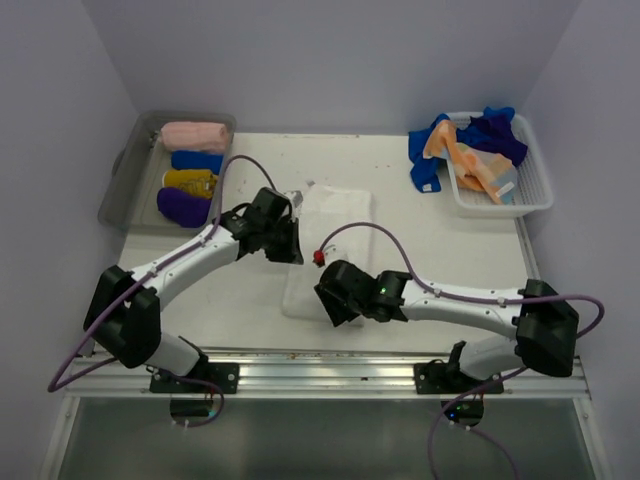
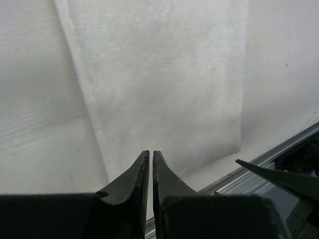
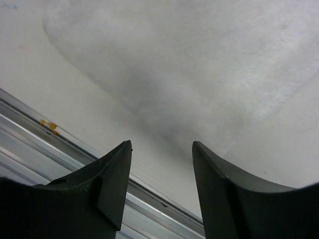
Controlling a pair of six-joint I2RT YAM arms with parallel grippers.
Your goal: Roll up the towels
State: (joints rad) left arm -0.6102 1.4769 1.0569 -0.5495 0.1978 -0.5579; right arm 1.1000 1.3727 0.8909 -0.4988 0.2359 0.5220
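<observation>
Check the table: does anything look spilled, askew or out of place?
Yes: a blue towel hangs over the basket's left rim onto the table. The rolled towels in the bin lie tidy.

A plain white towel point(image 1: 335, 225) lies on the off-white table point(image 1: 440, 245). Far left, the grey bin point(image 1: 122, 185) holds a pink roll point(image 1: 195, 135), blue roll point(image 1: 197, 160), yellow roll point(image 1: 188, 181) and purple roll point(image 1: 183, 206). Far right, the white basket point(image 1: 537, 190) holds blue cloths point(image 1: 497, 135) and an orange cloth point(image 1: 470, 160).

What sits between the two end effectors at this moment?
Only the flat white towel. In the top external view its near-left part spans the gap between the left end effector and the right end effector; nothing else lies there.
</observation>
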